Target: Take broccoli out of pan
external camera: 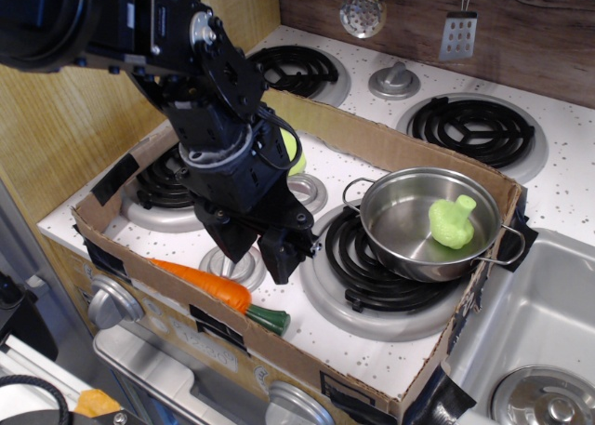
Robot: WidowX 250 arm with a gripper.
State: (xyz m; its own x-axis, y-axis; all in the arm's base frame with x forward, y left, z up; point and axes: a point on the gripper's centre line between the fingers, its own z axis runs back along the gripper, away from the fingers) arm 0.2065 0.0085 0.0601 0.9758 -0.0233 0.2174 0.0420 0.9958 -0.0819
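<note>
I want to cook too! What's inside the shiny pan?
Only the broccoli sits inside the pan, toward its right side. The pan bottom beneath the broccoli is covered, so it cannot be seen.

Pan, right of centre: polished stainless steel, mirror-bright inside, thin wire handles
Broccoli in it: lime-green plastic, lumpy, slight sheen
Gripper, centre left: black, mostly matt, looks like plastic and metal; jaw gap not clear from this angle
Carrot, lower left: orange plastic, smooth and glossy, dark green top
Stove top: white, speckled, smooth; coil burners black and matt
Border wall around the stove: raw brown cardboard, matt, black tape at the corners
Back wall, upper right: dark wood grain
Sink, lower right: brushed grey metal
</note>
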